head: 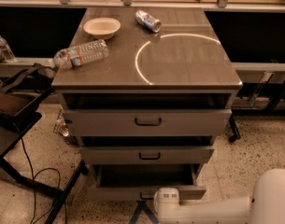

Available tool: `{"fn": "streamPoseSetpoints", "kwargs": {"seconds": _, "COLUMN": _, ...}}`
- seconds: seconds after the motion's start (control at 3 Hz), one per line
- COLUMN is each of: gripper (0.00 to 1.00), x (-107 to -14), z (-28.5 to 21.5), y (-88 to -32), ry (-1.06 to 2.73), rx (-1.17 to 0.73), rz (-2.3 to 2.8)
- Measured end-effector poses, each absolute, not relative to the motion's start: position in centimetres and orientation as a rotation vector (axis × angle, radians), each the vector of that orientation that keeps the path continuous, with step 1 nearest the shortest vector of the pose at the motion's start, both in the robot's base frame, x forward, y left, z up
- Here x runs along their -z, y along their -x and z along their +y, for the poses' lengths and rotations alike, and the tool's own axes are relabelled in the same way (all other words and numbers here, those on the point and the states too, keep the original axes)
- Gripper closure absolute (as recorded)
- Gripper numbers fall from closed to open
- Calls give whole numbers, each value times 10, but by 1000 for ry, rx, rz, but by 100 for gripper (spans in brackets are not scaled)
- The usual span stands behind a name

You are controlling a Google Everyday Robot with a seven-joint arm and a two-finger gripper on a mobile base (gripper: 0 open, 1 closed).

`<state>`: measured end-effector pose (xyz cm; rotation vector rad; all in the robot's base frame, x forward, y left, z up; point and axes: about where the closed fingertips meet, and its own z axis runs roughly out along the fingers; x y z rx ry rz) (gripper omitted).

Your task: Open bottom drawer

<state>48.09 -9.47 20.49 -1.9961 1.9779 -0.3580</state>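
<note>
Speckled terrazzo floor (259, 148), dark-fronted benches (259, 36) behind, warm dim light.

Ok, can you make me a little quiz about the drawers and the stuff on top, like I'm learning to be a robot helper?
1. True or false: the water bottle on the cabinet top stands upright.
2. Which drawer is the robot's claw at? A) top drawer B) middle drawer C) bottom drawer
3. Fill in: at the back of the cabinet top lie a can and a white ____.

Key: 1 false, it lies on its side. 2 C, the claw is low down by that drawer's black handle. 3 bowl.
</note>
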Motion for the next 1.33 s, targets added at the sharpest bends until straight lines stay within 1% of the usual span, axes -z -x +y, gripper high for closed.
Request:
{"fn": "streamPoseSetpoints", "kwargs": {"seconds": 0.33, "gripper": 88, "x": -237, "z": -105, "y": -477, "ry": 1964, "rx": 459, "rz": 1996}}
{"fn": "streamPoseSetpoints", "kwargs": {"seconds": 0.67, "gripper": 100, "x": -266, "z": -115, "y": -476, "ry": 1925, "rx": 564, "rz": 2005}}
{"fn": "streamPoseSetpoints", "kwargs": {"seconds": 1.0, "gripper": 100, "x": -276, "z": -131, "y": -488, "ry": 1887, "rx": 634, "rz": 1974}}
{"fn": "streamPoseSetpoints", "kwargs": {"seconds": 1.33, "gripper": 100, "x": -273, "z": -149, "y": -519, "ry": 1855, "rx": 668, "rz": 1896}}
